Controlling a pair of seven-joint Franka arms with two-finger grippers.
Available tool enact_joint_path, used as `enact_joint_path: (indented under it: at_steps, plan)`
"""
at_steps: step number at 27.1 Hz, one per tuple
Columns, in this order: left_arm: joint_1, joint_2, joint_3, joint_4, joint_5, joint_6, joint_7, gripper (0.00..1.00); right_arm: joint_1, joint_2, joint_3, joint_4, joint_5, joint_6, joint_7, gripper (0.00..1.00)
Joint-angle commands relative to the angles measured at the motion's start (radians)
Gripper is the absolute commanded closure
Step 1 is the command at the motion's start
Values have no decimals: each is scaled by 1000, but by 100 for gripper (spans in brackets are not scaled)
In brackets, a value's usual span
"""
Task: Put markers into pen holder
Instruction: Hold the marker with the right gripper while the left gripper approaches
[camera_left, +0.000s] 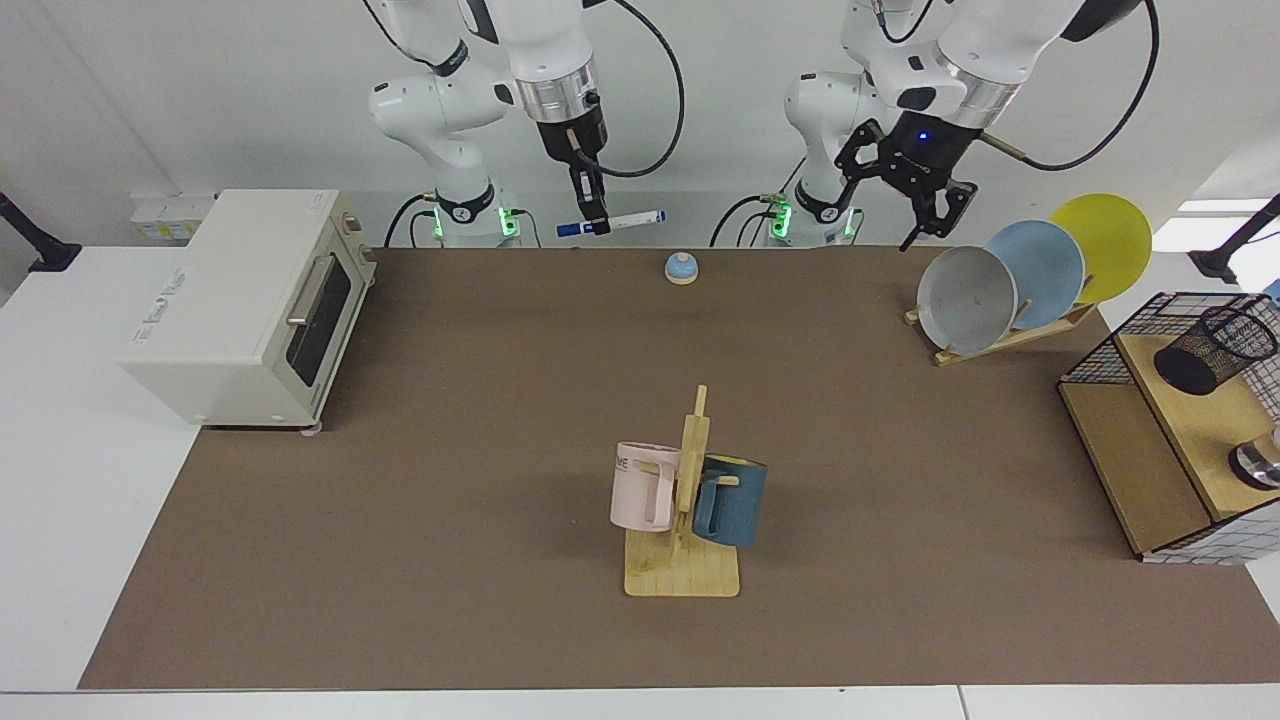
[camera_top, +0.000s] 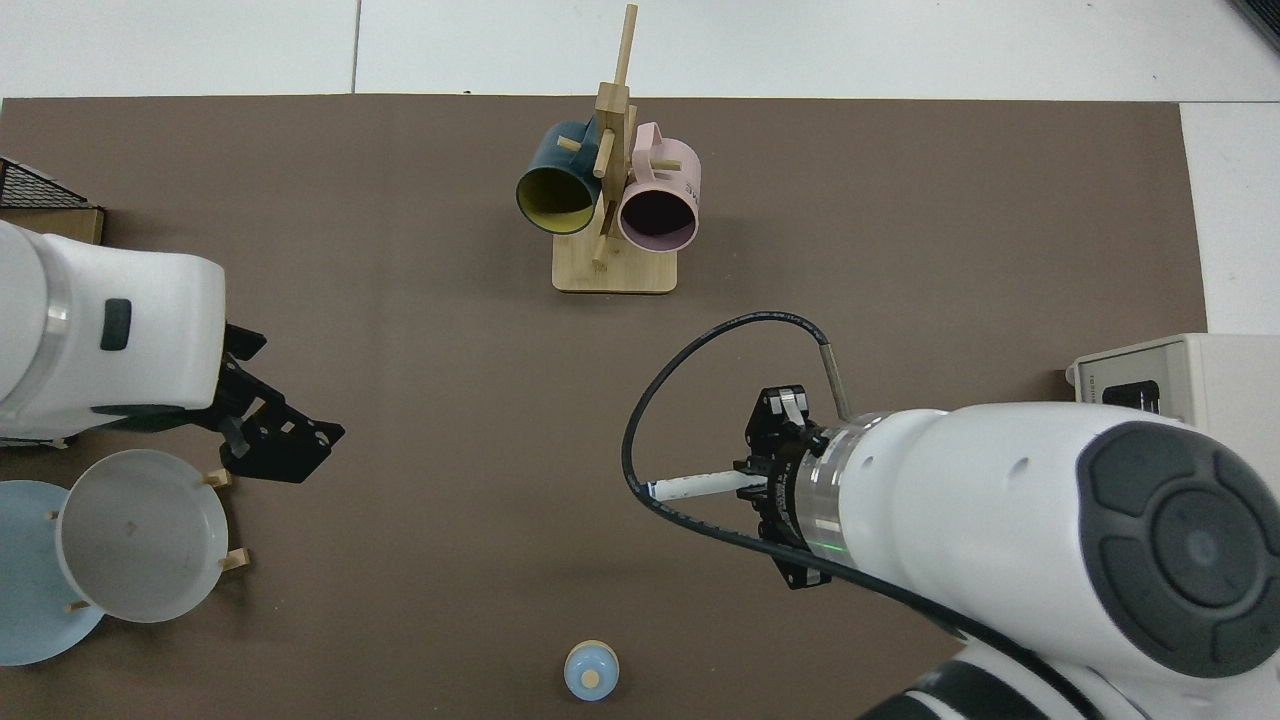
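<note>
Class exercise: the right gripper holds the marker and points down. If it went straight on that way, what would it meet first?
Probably the bare brown mat. The right gripper, shut on the marker, hangs above it, short of the small blue bell. Depth is uncertain; the left gripper is well aside.

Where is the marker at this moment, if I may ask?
In the facing view the marker is held level in the right gripper, above the table's far edge, beside the small blue bell.

Bright, even overhead light — soft diffuse shadows on the brown mat (camera_left: 450, 420) beneath the mug rack (camera_left: 683, 500). No glare; both views in focus — no motion blur.
</note>
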Motion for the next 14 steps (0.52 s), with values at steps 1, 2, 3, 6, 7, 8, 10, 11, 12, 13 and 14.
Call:
enact_joint_path:
  at_steps: [1, 2, 3, 6, 7, 8, 10, 11, 12, 13, 14]
  plan:
    - [-37, -106, 15, -161, -27, 135, 237, 1, -2, 7, 1, 9, 18, 10, 15, 100]
    - [-43, -115, 15, -178, -28, 148, 263, 1, -3, 7, 1, 9, 16, 10, 15, 100]
    - [-48, -120, 15, -186, -31, 154, 274, 1, -3, 7, 1, 9, 16, 10, 15, 100]
    - [-72, -126, 15, -190, -48, 157, 282, 1, -2, 6, 1, 6, 15, 10, 10, 100]
    - [-83, -126, 15, -189, -48, 160, 282, 1, -2, 6, 1, 6, 15, 10, 4, 100]
    - [-98, -126, 15, -189, -48, 169, 282, 1, -2, 4, 1, 4, 13, 10, -2, 100]
    - [-129, -126, 15, -189, -48, 192, 282, 1, -2, 3, 1, -2, 9, 7, -15, 100]
    - [-140, -126, 15, -190, -48, 201, 282, 1, -2, 3, 1, -4, 1, 4, -21, 100]
    - [-148, -126, 15, -189, -48, 204, 283, 1, 0, 1, 2, -8, -2, 4, -25, 100]
    - [-155, -124, 15, -190, -48, 206, 286, 1, 1, 1, 2, -11, -2, 4, -31, 100]
    - [-164, -123, 15, -190, -48, 208, 293, 1, 6, 1, 2, -11, -2, 4, -33, 100]
